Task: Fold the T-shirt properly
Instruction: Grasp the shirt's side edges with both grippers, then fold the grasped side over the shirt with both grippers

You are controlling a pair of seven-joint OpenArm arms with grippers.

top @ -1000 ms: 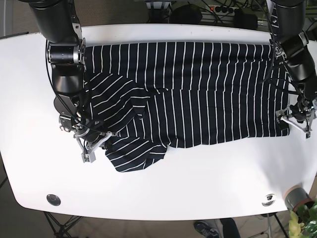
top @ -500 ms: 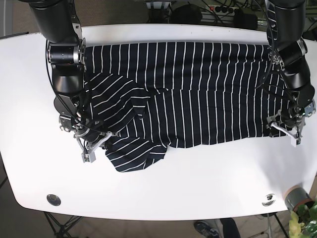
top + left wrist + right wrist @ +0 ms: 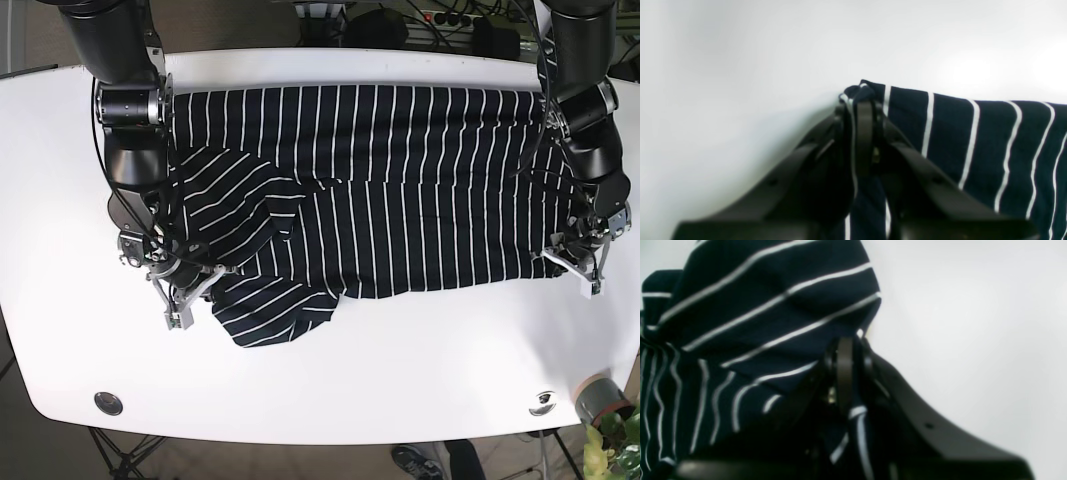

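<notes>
Both pincers (image 3: 860,110) (image 3: 845,350) on T-shirt (image 3: 400,190) corners

T-shirt (image 3: 380,190) on table (image 3: 400,380); 2 end effectors at its edges

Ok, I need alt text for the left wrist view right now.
The left gripper, its dark jaws shut, pinches a bunched corner of the navy T-shirt with thin white stripes. The shirt spreads flat to the right over the plain white table.

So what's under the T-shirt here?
The white table shows all around the T-shirt; whatever lies beneath the cloth is covered. At its corners, the left end effector and right end effector pinch fabric.
</notes>
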